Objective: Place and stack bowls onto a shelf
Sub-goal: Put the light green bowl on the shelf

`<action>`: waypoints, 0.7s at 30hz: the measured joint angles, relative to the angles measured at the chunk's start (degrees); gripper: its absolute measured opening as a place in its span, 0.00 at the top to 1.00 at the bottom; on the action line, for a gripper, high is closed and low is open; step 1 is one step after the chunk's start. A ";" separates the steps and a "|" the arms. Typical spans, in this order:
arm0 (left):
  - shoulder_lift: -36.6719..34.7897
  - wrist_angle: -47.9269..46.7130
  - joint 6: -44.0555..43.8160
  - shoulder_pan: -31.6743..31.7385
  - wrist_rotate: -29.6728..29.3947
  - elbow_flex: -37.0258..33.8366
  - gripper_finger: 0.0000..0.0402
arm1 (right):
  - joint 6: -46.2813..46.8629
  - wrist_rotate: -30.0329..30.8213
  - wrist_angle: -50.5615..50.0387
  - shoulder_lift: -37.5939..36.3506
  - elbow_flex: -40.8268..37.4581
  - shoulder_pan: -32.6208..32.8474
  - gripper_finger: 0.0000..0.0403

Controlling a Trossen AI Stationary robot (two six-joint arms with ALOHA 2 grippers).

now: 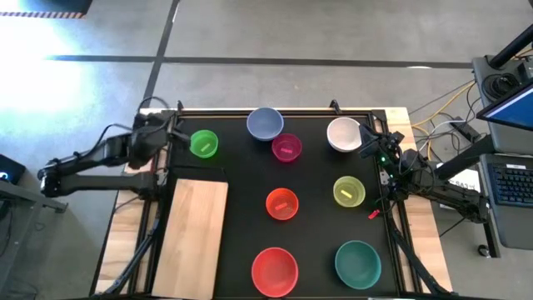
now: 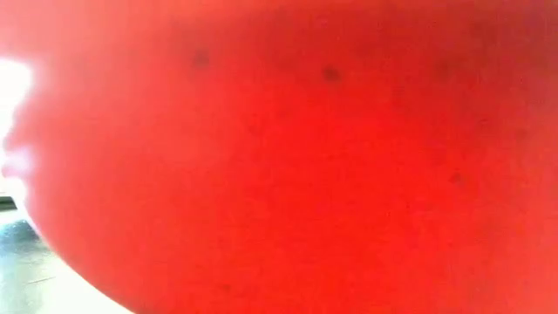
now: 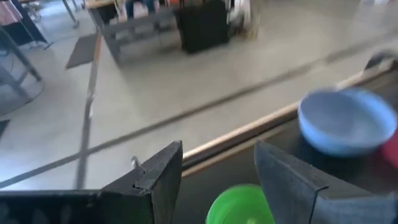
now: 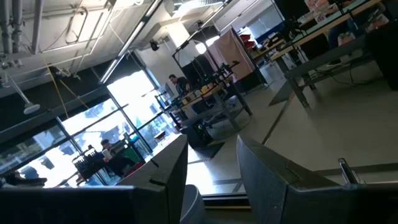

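Eight bowls sit upright on the black tabletop: green [image 1: 204,143], blue-grey [image 1: 265,123], magenta [image 1: 286,147], white [image 1: 343,134], orange [image 1: 282,204], yellow [image 1: 349,192], red [image 1: 275,271] and teal [image 1: 358,263]. The shelf [image 1: 193,237] is a light wooden board lying flat at the near left, with nothing on it. My left gripper [image 1: 173,127] hovers at the far left, just left of the green bowl [image 3: 239,205], open [image 3: 217,168] and holding nothing. My right gripper [image 1: 369,136] waits beside the white bowl, open [image 4: 211,158] and tipped up toward the room.
The red bowl [image 2: 288,157] stands right before the low camera and fills that view. A black frame edge [image 1: 275,111] runs along the table's far side. Cables and a laptop stand [image 1: 508,179] lie off the table's right. People and benches show far off in the room.
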 joint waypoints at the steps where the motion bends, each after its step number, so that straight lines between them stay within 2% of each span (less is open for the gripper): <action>1: 1.93 -2.06 0.00 0.95 1.40 1.73 0.54 | -0.01 -0.01 0.00 -0.01 0.00 0.00 0.68; 6: 11.00 -9.57 1.68 7.01 11.90 7.92 0.54 | 0.01 -0.01 0.00 0.01 0.00 0.00 0.68; 13: 20.74 -10.23 7.93 19.26 32.74 9.56 0.54 | -0.01 0.00 0.00 0.00 -0.01 0.01 0.68; 15: 23.52 -10.42 8.80 22.41 35.16 9.54 0.54 | -0.01 -0.01 0.02 0.01 0.00 0.02 0.68; 21: 30.20 -11.09 12.58 28.80 37.49 10.13 0.57 | -0.01 0.00 0.00 0.01 -0.01 0.01 0.68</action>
